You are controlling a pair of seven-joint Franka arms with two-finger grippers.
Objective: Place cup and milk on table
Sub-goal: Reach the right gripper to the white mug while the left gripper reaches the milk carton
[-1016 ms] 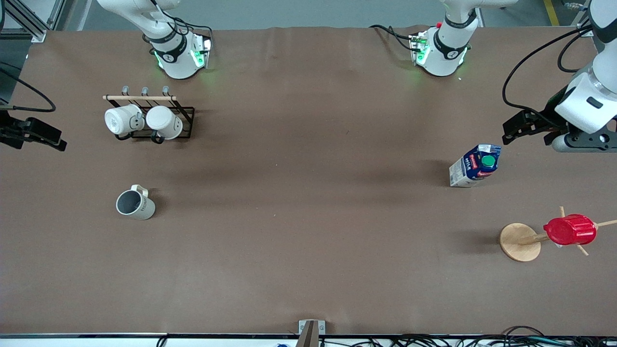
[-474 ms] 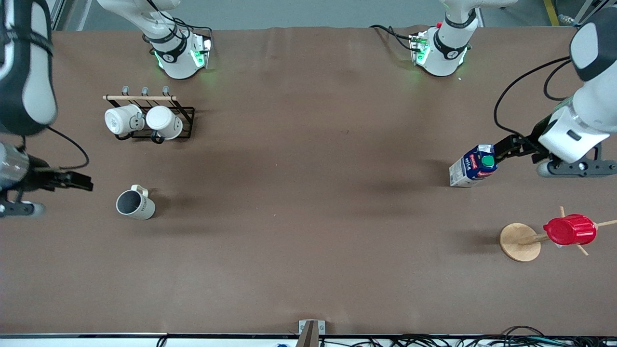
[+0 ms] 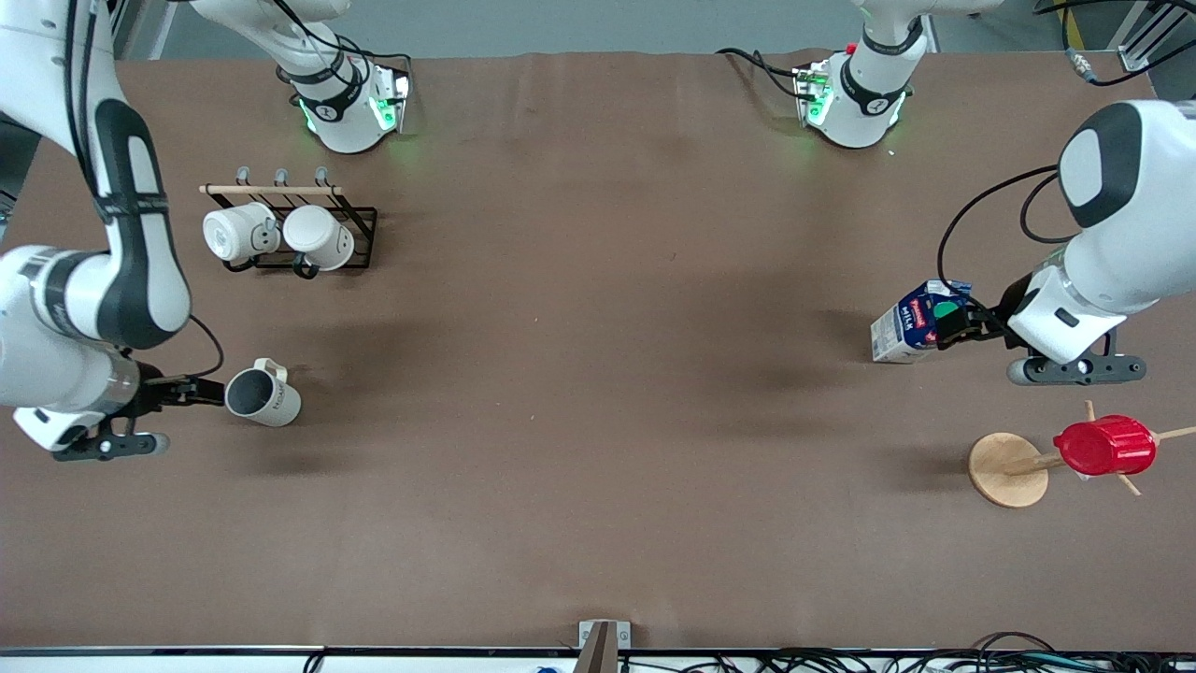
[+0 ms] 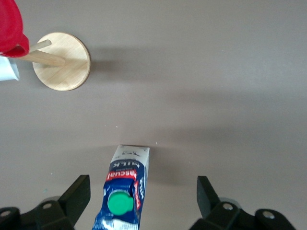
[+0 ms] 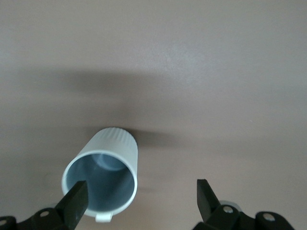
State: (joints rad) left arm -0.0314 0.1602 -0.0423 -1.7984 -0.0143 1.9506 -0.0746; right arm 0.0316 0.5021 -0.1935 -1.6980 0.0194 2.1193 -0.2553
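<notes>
Both arms have dropped in toward their targets since a second ago, when the right gripper was out at the frame edge. At the right side of the front view the left gripper (image 3: pixel 955 325) is now right at the milk (image 3: pixel 914 324). At the lower left, the right gripper (image 3: pixel 194 391) has come up against the rim of the cup (image 3: pixel 262 395).

Left wrist view: the jaws are spread wide, with the milk (image 4: pixel 124 191) standing upright between them. It's closer to one finger (image 4: pixel 76 196) than the other, and neither is touching it as far as I can see. Green cap faces up at the camera.

Right wrist view: also wide open. The cup (image 5: pixel 103 176) sits off to one side of the gap, with one finger (image 5: pixel 76 201) at or just over its rim. I can't tell whether it actually touches. Nothing is gripped by either arm.

Both items stand on the brown counter (image 3: pixel 598 421), the cup at the right arm's end and the milk at the left arm's end. Upper left has a black rack (image 3: pixel 308 238) with two white mugs (image 3: pixel 276 236). Lower right has a wooden stand (image 3: pixel 1009 469) with a red cup (image 3: pixel 1104 446) on it.
</notes>
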